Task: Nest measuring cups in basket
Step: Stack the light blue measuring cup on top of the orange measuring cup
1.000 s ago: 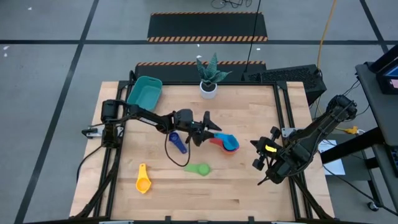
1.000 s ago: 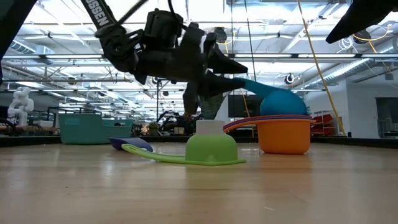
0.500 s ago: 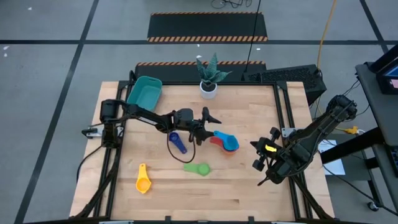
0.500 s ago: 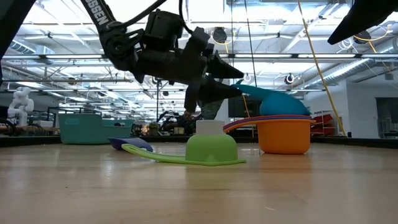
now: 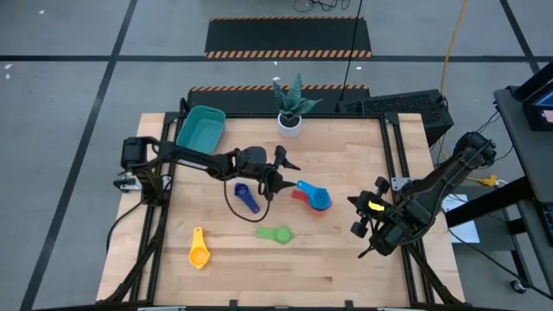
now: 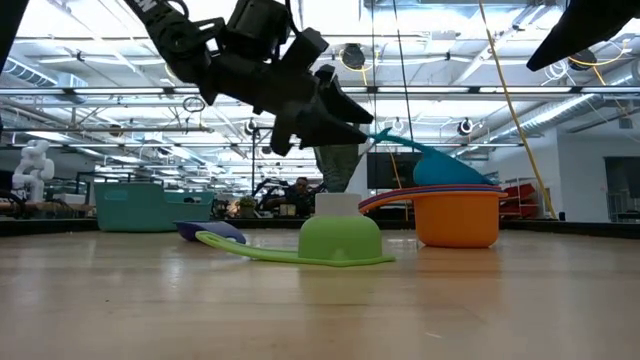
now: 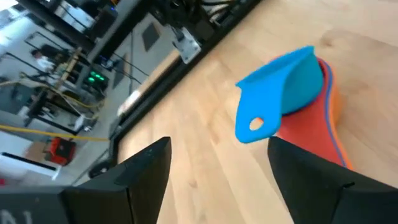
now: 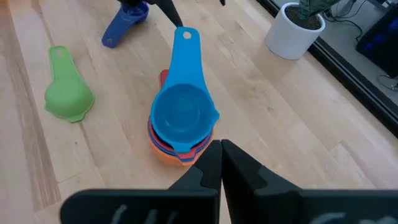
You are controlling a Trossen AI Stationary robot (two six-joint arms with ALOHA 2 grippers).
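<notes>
A white plant pot (image 5: 289,123) is standing at the table's far edge, beside the teal basket (image 5: 200,128) in the far left corner. The left gripper (image 5: 281,169) is hovering with fingers spread, holding nothing, just beside the stack of measuring cups (image 5: 313,197) topped by a light blue cup (image 8: 182,112). The dark blue cup (image 5: 247,196), green cup (image 5: 277,234) and yellow cup (image 5: 199,250) are lying apart on open wood. The right gripper (image 8: 221,158) is waiting pressed together near the right edge.

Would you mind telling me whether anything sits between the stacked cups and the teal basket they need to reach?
Only the left arm itself: the left gripper hangs open between the stack of cups and the basket. The dark blue cup lies just beside that line.
</notes>
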